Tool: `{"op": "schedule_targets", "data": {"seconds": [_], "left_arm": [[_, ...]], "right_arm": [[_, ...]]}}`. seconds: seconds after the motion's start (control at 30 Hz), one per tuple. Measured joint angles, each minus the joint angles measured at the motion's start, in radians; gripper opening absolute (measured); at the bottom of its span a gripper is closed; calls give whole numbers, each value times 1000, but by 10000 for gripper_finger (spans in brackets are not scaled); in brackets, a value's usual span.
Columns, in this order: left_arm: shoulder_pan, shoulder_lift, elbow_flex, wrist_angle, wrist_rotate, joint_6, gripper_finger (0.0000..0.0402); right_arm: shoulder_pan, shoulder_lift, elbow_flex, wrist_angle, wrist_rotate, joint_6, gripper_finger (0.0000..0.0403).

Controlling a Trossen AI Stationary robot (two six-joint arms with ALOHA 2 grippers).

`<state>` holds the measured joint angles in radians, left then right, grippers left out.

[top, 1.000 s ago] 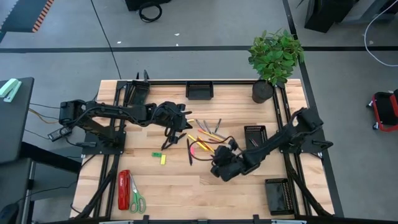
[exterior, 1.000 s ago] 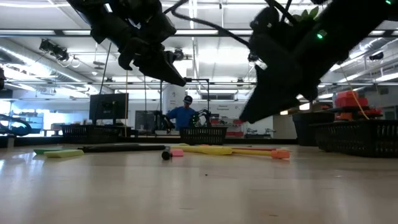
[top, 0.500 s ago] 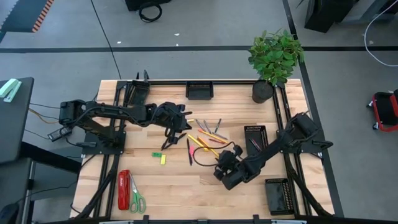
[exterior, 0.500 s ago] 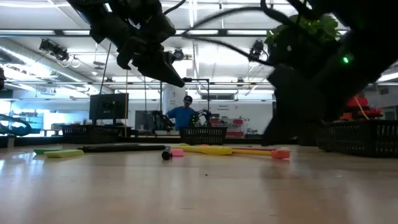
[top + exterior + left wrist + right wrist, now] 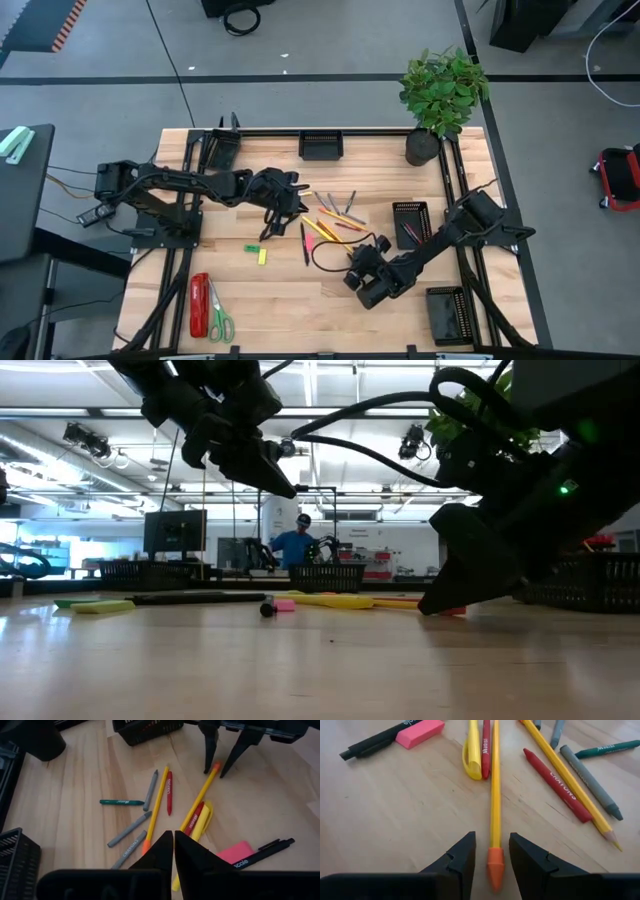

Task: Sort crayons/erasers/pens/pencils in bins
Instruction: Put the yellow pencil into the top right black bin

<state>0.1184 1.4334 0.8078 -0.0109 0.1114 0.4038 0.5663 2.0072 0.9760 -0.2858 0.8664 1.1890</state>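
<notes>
A yellow pencil with an orange eraser end lies flat on the table in a loose pile with red, grey and green crayons. A pink eraser and a black pen lie in the same pile. My right gripper is open and low at the table, one finger on either side of the pencil's eraser end, with a gap to each. It also shows in the high view. My left gripper is shut and empty, above the pile's left part.
Black mesh bins stand at the far middle, at the right and at the near right. A plant pot is at the far right. A green eraser, a yellow eraser, a red stapler and scissors lie near left.
My right gripper has come down from above the table to the table top, and its open fingers now stand on either side of the yellow pencil's orange end. The pencil and the rest of the pile have stayed where they were.
</notes>
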Motion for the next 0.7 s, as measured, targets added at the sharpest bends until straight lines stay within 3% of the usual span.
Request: {"op": "schedule_targets", "data": {"seconds": [0.17,0.3,0.47,0.7], "left_arm": [[-6,0,0,0,-2,-6,19],[-18,0,0,-3,-1,-38,22],[-48,0,0,-33,-2,-55,23],[-66,0,0,1,-1,-52,17]], "right_arm": [[22,23,0,13,35,39,78],[46,71,-1,35,133,96,49],[63,119,-1,64,216,144,51],[70,58,-7,56,184,64,49]]}}
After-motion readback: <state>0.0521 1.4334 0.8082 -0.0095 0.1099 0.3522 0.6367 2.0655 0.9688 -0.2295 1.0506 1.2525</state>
